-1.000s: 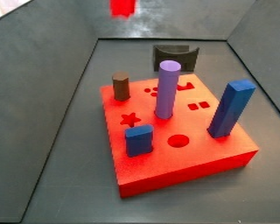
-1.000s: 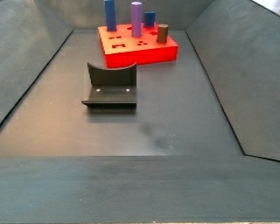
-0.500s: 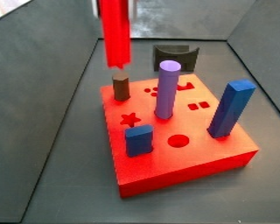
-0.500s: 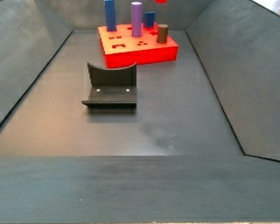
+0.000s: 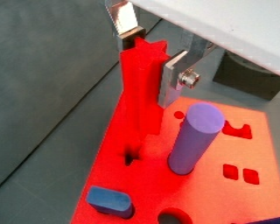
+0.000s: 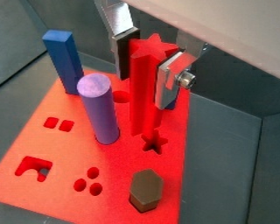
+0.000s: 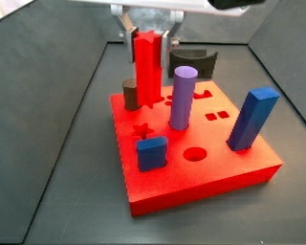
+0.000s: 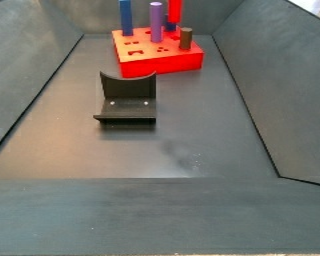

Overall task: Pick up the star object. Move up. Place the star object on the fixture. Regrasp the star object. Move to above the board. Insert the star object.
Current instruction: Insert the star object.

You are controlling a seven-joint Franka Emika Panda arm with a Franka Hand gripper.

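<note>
Gripper clamped on the red star peg above the board

Gripper [image 5: 149, 45] has its silver fingers [image 6: 171, 77] pressed against the top of the star peg [image 7: 145, 65], which hangs upright straight down from it over the red board [image 7: 213, 172]. In a wrist view the peg's lower end hangs clear above the star-shaped hole [image 6: 154, 140]; it has not entered. Just beside the peg stands the purple cylinder [image 5: 194, 138], with the brown peg [image 6: 146, 190] near it. Farther off on the board stand the tall blue block [image 7: 252, 119] and the short blue block [image 7: 150, 152]. Well apart from the gripper, the fixture [image 8: 125, 98] sits on the floor
</note>
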